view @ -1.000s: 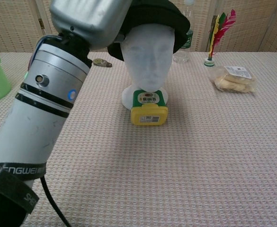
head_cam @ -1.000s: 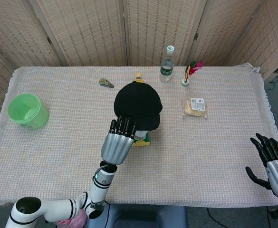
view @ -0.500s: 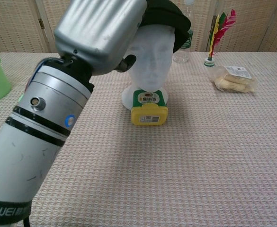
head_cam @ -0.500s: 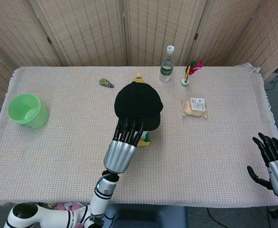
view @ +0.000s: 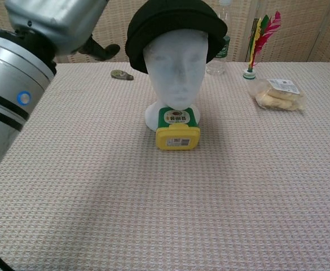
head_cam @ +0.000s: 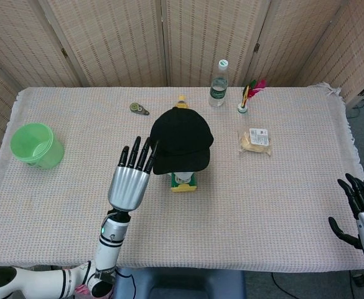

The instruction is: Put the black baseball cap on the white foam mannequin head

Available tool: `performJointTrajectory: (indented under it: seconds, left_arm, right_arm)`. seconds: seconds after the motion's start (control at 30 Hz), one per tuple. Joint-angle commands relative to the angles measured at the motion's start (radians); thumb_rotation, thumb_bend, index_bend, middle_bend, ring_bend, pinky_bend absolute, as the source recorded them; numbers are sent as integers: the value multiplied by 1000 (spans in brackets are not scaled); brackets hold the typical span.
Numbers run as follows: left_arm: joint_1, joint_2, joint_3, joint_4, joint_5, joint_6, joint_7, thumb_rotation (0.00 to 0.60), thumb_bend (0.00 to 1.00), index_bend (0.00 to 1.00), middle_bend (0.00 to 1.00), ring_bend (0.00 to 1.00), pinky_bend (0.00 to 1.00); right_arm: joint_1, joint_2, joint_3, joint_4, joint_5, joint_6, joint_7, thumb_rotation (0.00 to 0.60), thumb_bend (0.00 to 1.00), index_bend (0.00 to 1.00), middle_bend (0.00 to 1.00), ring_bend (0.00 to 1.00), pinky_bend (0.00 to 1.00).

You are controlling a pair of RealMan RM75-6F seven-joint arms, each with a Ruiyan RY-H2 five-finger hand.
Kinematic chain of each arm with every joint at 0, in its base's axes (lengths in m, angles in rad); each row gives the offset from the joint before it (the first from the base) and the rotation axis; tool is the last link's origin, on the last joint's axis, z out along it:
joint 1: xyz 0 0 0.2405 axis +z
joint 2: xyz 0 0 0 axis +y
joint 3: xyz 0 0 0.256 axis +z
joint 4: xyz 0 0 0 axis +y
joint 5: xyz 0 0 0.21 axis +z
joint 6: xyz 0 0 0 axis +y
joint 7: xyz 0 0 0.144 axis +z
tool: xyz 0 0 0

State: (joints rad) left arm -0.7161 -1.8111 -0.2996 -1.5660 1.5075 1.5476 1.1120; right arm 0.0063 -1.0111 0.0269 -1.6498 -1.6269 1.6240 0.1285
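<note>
Bare cloth lies wide across the near table [view: 170,220], and only the yellow jar [view: 177,135] sits on it, tight against the front of the white foam mannequin head [view: 175,70]. Left of the head the left hand [head_cam: 130,177] hangs with fingers spread, just beside the black baseball cap [head_cam: 180,138]. Behind and right stand the water bottle [head_cam: 218,83], the feather shuttlecock [head_cam: 247,96] and the snack bag [head_cam: 256,140]; the green cup [head_cam: 35,146] sits well apart at far left

Left hand [head_cam: 130,180]: silver palm, black fingers; white forearm.
</note>
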Motion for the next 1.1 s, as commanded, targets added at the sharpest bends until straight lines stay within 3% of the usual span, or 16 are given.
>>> performJointTrajectory:
  seconds: [0.03,0.17,0.33,0.57,0.87,1.1]
  left_arm:
    - [16,80,-55,-47,-34,-23,-45,600,261,77,199,163,353]
    - [26,129,-82,-80,-91,-50,-60,600,261,77,200,163,353]
    - [46,163,-77,-93,-110,-43,-70,600,261,77,200,163,353]
    - [43,200,-96,-48,-162,-81,-135,600,262,77,200,163,353]
    - [-6,268,-166,98,-289,-236,-359,600,261,77,200,163,353]
    - [6,304,-170,204,-330,-290,-577,600,261,77,200,163,353]
  right_arm:
    - [7,-7,8,-4,14,-15,-20,600,287,0,0,0,0]
    - [21,-20,16,-7,35,-44,-53,600,287,0,0,0,0]
    - [36,-32,22,-11,56,-77,-82,600,288,0,0,0,0]
    - [32,-35,24,-17,59,-71,-97,600,289,0,0,0,0]
    - [32,-46,48,-14,107,-74,-120,600,289,0,0,0,0]
    - [54,-64,60,-11,139,-115,-159,600,289,0,0,0,0]
